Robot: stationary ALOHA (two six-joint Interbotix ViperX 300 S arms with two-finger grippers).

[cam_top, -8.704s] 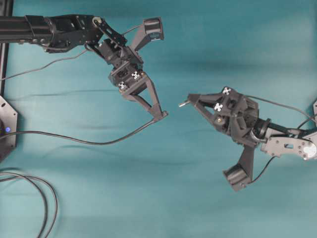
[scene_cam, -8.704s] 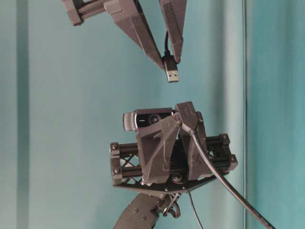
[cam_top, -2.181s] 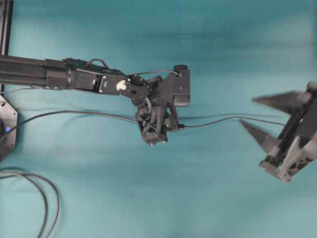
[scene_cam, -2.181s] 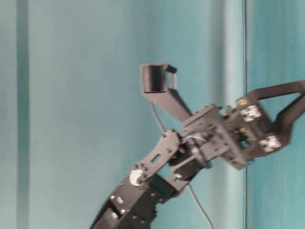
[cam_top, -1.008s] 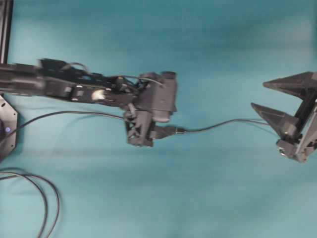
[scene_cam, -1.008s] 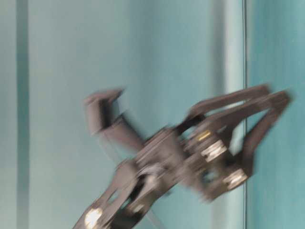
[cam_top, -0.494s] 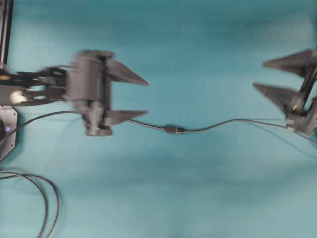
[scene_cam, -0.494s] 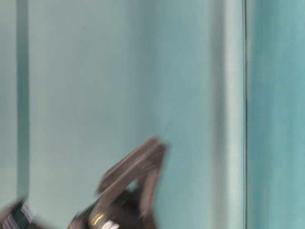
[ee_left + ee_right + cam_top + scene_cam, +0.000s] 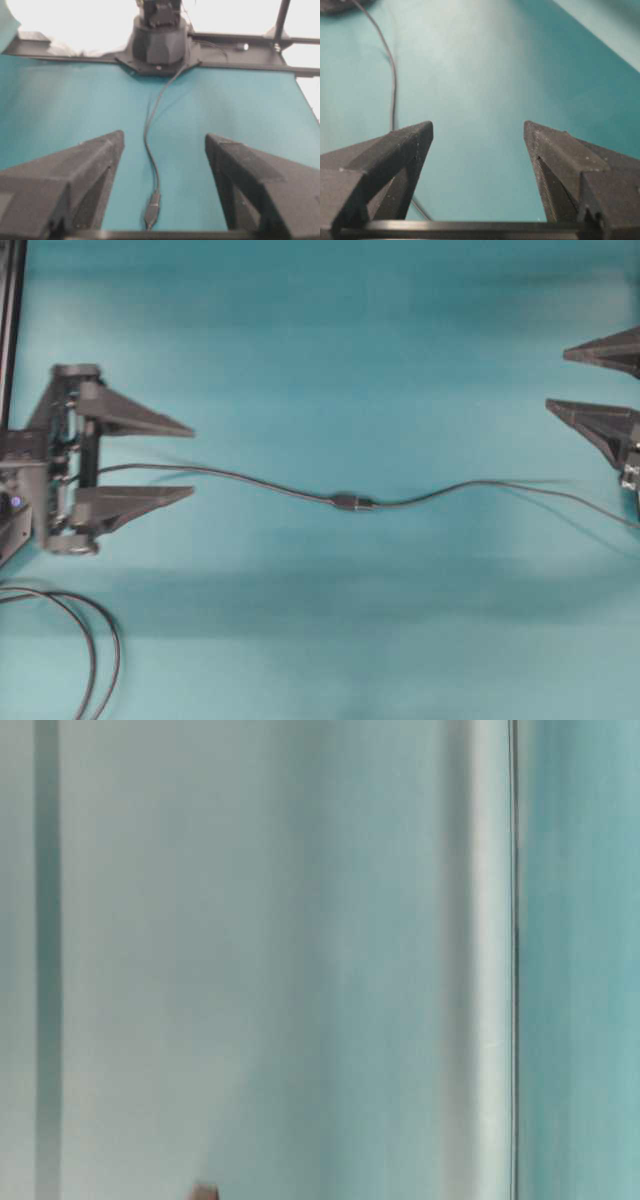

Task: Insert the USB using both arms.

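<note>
The USB (image 9: 352,502) lies mid-worktop (image 9: 320,640), apparently already seated in its socket, with cable running both ways. Left hand (image 9: 190,460) and right hand (image 9: 556,378) both gape wide and empty at opposite edges. My worry: a hand snagging the cable could tug the joint apart.

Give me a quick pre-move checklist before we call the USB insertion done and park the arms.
1. USB joined to the socket, one dark inline lump on the cable: ok.
2. Fully seated, no silver showing: cannot tell, too small.
3. Left gripper open and empty: ok.
4. Right gripper open and empty: ok.
5. Both grippers apart from the joint: ok.
6. Cable runs between the left fingers, snag risk: cannot tell.
</note>
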